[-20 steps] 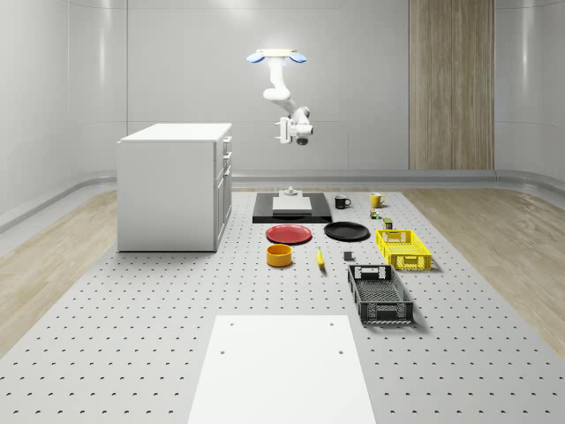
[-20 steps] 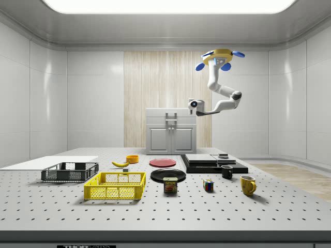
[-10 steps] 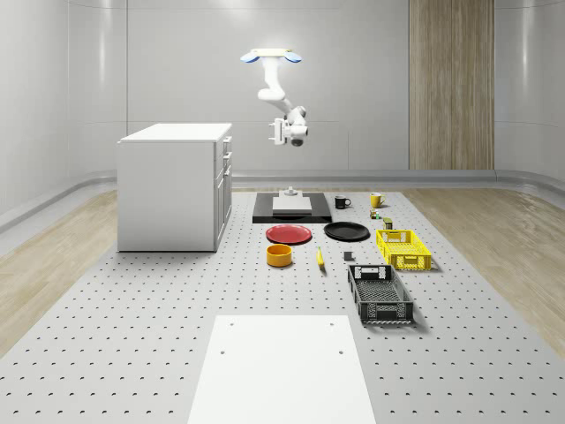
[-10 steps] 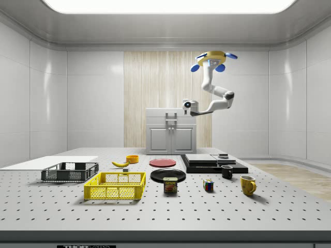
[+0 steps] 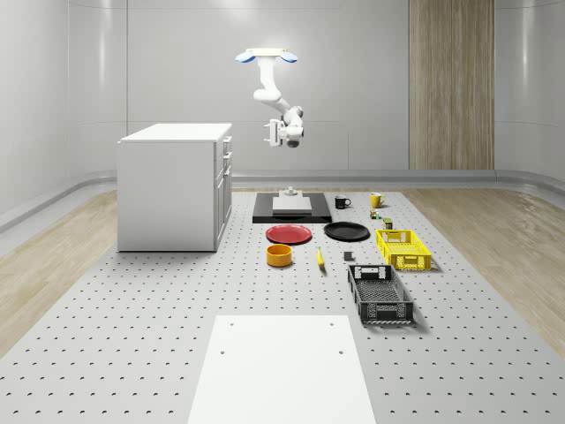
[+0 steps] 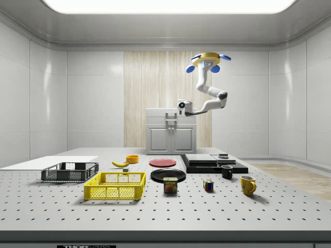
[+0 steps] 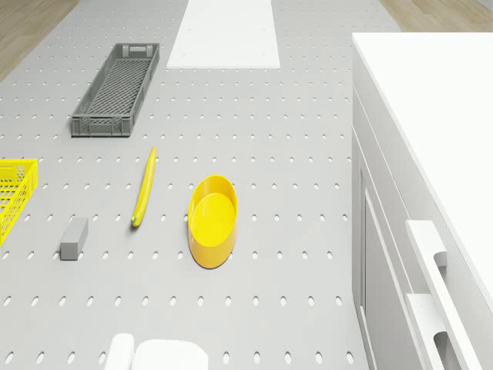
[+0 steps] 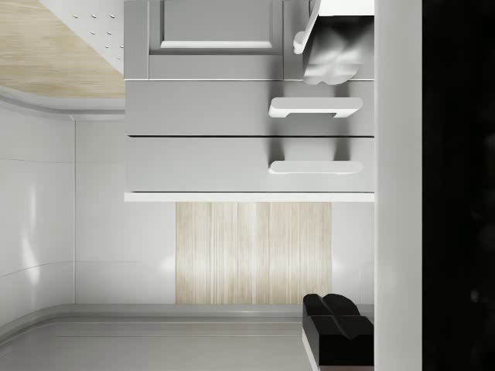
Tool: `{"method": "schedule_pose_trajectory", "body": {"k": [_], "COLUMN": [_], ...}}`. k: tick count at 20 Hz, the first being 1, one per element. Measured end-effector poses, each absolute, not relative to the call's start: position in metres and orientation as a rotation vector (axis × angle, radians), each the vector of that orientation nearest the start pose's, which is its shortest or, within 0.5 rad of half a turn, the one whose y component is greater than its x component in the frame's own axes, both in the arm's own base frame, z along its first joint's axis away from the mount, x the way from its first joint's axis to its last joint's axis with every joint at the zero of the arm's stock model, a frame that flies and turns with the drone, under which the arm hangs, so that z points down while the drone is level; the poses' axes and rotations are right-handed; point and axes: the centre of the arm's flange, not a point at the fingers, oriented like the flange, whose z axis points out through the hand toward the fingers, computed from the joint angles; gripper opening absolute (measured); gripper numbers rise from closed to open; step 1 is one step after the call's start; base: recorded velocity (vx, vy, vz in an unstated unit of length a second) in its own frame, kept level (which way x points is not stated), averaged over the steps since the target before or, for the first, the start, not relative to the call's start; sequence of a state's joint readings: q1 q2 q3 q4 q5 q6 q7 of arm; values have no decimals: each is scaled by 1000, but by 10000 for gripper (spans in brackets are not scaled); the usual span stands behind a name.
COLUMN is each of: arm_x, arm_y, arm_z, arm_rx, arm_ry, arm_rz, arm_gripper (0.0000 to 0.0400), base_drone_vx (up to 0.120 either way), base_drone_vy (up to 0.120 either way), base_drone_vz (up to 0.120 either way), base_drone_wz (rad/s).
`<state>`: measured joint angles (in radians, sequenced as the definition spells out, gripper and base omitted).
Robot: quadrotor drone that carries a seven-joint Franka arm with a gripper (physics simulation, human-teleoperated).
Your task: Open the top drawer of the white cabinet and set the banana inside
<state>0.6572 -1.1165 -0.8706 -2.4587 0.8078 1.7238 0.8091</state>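
We hover beside the white cabinet (image 5: 175, 187), our hand (image 6: 181, 107) level with its top drawer (image 8: 249, 165), approaching; it's still closed. Next: reach the handle (image 8: 315, 166). The banana (image 7: 144, 186) lies on the bench (image 5: 159, 300).

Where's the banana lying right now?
The banana lies on the table, just to the whole-scene view's right of the yellow bowl, in front of the black plate.
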Motion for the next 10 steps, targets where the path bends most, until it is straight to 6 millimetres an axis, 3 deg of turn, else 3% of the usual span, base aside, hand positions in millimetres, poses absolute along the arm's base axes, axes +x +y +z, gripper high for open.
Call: {"method": "schedule_pose_trajectory", "body": {"k": [1, 6, 10], "arm_x": [307, 307, 307], "arm_y": [-100, -100, -100], "arm_z": [591, 591, 591], "arm_rx": [-1484, -1484, -1484], "arm_ry": [613, 613, 613], "arm_rz": [613, 613, 613], "arm_gripper": [400, 400, 400], "base_drone_vx": [120, 120, 120], "base_drone_vy": [0, -112, 0], "base_drone_vz": [0, 0, 0], "base_drone_wz": [0, 0, 0]}}
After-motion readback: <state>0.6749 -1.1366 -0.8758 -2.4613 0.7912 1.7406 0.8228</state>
